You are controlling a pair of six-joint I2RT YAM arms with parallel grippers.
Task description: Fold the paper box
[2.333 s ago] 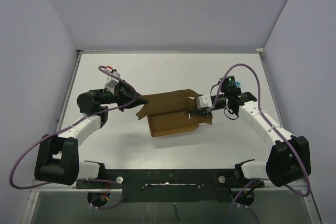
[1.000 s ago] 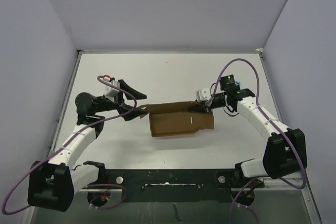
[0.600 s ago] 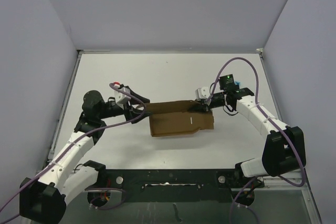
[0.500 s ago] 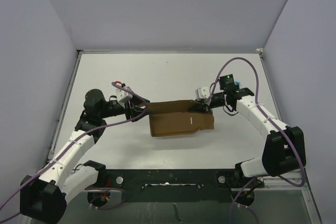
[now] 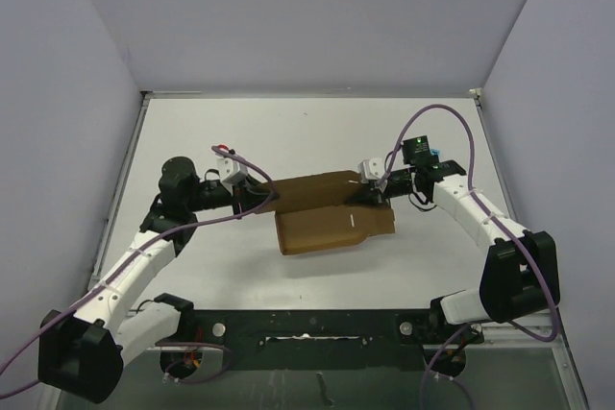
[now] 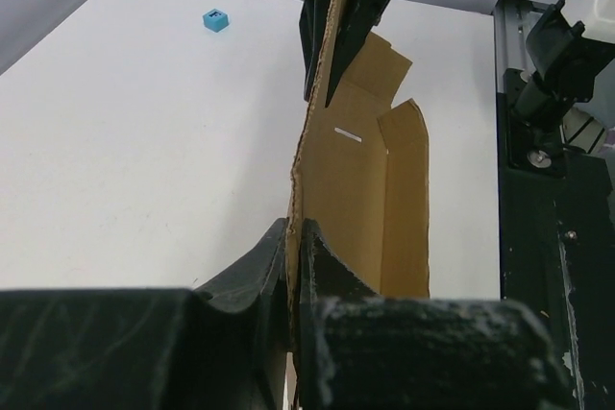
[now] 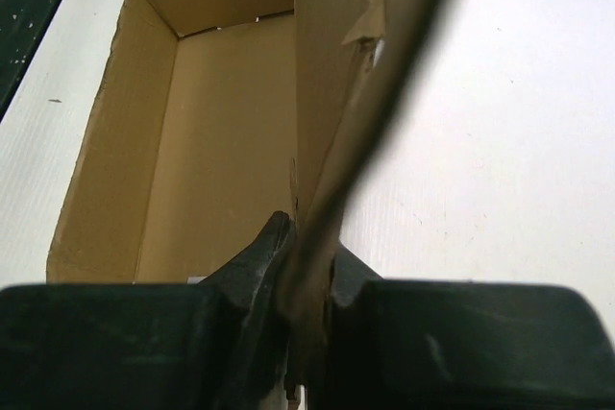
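Plain brown cardboard paper box (image 5: 332, 228) sits at frame centre on the white table (image 5: 288, 141), its lower panel flat and its rear panel raised. Left gripper (image 5: 272, 198) is clamped on that panel's left edge. Right gripper (image 5: 369, 195) is clamped on its right edge. Small blue cube (image 6: 216, 19) lies beyond, well apart.

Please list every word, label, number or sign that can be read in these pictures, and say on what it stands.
No text can be read.
The small blue cube has a dark mark on its top, too small to read.
The paper box is plain brown, no print visible.
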